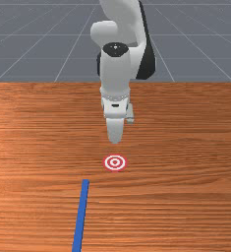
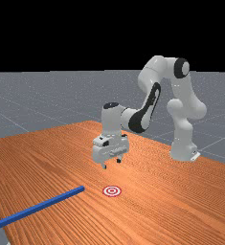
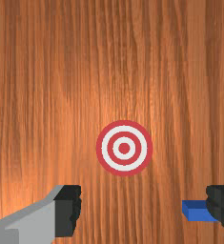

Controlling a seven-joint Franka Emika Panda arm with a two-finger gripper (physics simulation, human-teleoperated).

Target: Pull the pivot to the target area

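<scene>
In the far view my gripper (image 2: pixel 111 164) hangs above the table with its fingers apart. Its two black fingertips stand wide in the wrist view, with nothing held by the gripper (image 3: pixel 143 208). A long, thin blue bar (image 2: pixel 39 206) lies flat, its near end left of the target in the far view. The front view has the blue bar (image 1: pixel 81 214) running down to the bottom edge. In the wrist view one finger partly hides the end of the blue bar (image 3: pixel 194 212). The round red-and-white target (image 1: pixel 115 162) is flat on the wood, also seen whole as the target (image 3: pixel 124 148).
The wooden table (image 2: pixel 147 191) spreads under the hand, with its edge beside the bar's outer end at the far view's lower left. The arm's base (image 2: pixel 183 150) stands at the far view's right.
</scene>
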